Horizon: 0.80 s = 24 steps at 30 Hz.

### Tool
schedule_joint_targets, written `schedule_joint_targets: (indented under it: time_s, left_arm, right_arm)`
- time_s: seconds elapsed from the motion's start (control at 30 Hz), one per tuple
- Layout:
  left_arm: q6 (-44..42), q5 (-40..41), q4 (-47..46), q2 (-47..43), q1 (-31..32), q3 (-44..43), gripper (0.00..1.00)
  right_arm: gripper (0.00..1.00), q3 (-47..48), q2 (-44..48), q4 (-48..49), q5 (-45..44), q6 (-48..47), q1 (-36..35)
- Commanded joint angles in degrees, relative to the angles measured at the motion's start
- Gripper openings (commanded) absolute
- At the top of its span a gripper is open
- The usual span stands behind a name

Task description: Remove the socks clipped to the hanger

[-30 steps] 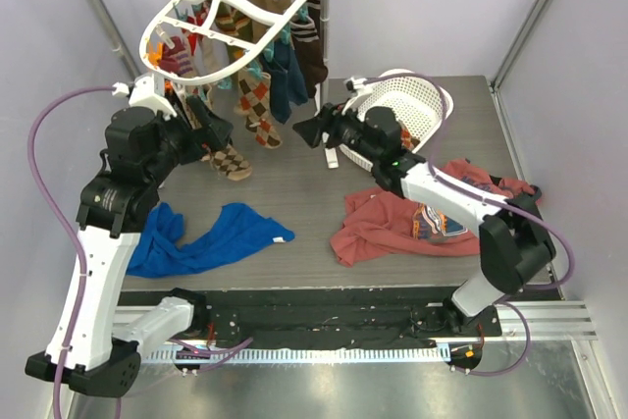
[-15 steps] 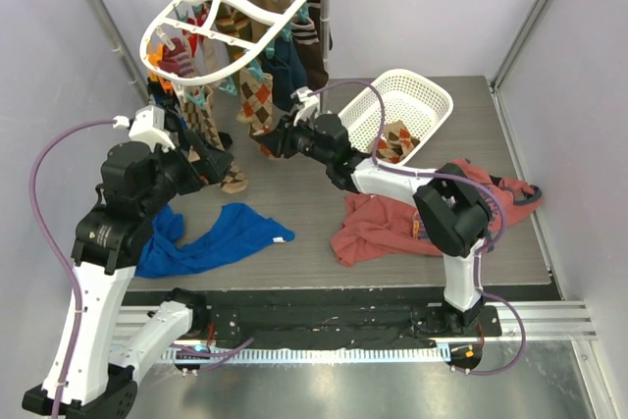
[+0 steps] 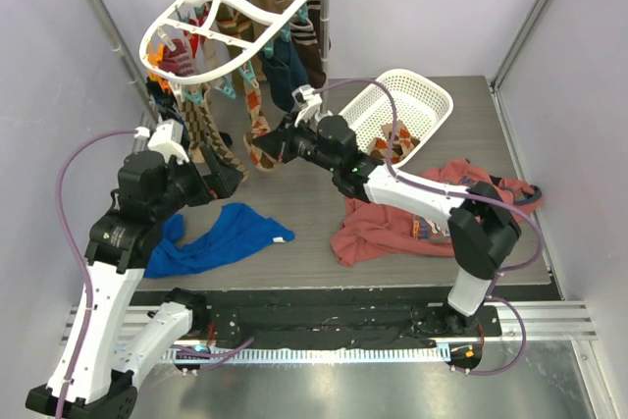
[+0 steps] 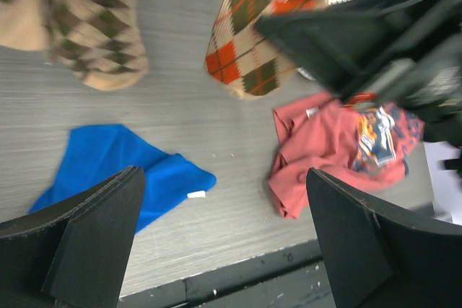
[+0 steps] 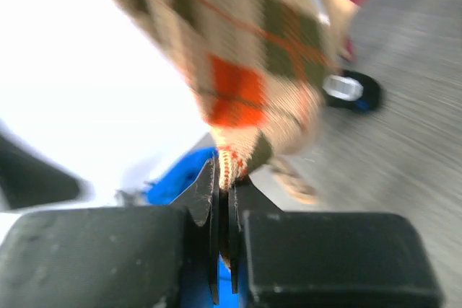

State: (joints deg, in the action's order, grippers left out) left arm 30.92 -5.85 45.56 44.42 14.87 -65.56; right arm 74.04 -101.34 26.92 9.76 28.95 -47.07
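The white oval hanger (image 3: 235,9) hangs from the rail at the back left, with several socks (image 3: 280,56) clipped around it. An orange-and-tan argyle sock (image 3: 257,115) dangles at its front, and my right gripper (image 3: 267,152) is shut on that sock's toe. In the right wrist view the jaws (image 5: 225,178) pinch the knitted toe of the argyle sock (image 5: 253,70). My left gripper (image 3: 228,172) stands open below a brown argyle sock (image 3: 208,130), holding nothing. The left wrist view shows its fingers (image 4: 86,239) wide apart over bare table, with the orange argyle sock (image 4: 249,55) ahead.
A blue shirt (image 3: 221,235) lies at the front left and a red printed shirt (image 3: 392,218) at the front right. A white lattice basket (image 3: 404,105) with socks in it stands behind my right arm. The metal rail stand (image 3: 103,12) rises at the back left.
My right gripper swung left from the basket to the orange argyle sock and shut on its toe, drawing the sock forward. My left arm drew back and down, still open.
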Motion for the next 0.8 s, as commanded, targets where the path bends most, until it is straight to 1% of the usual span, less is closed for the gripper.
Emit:
schedule_joint_targets:
  time_s: [0.0, 0.03, 0.17, 0.27, 0.47, 0.6, 0.7, 0.77]
  left_arm:
    - [-1.56, -8.47, -7.32, -1.97, -0.11, 4.73, 0.98]
    - [-1.30, -9.70, -9.42, -2.58, -0.11, 6.39, 0.98]
    - [-0.16, -10.59, -13.03, -3.38, -0.20, 9.39, 0.98]
    - [0.28, -12.78, -15.58, -3.12, -0.11, 10.45, 0.98]
    - [1.34, -14.45, -20.86, -2.42, -0.11, 12.30, 0.98]
    - [1.34, -13.40, -23.32, -0.66, -0.11, 12.91, 0.96]
    - [1.25, -14.01, -24.90, 0.22, -0.11, 13.00, 0.90]
    - [1.43, -15.15, -25.61, 0.31, -0.11, 13.18, 0.76]
  right_arm:
    - [0.01, 0.14, 6.59, 0.15, 0.44, 6.02, -1.18]
    - [0.01, -0.03, 7.55, 0.15, 0.61, 6.55, -1.44]
    - [0.01, -0.04, 9.23, 0.15, 0.09, 7.17, -3.38]
    - [0.01, -0.21, 9.93, 0.24, -0.35, 8.31, -4.52]
    - [0.01, -1.00, 10.72, 2.17, -0.62, 9.72, -6.28]
    - [0.01, -1.96, 11.16, 3.40, -0.53, 11.21, -6.81]
    - [0.01, -2.50, 11.25, 5.34, 0.35, 12.27, -7.24]
    - [0.01, -2.59, 11.43, 4.55, 0.00, 12.18, -7.34]
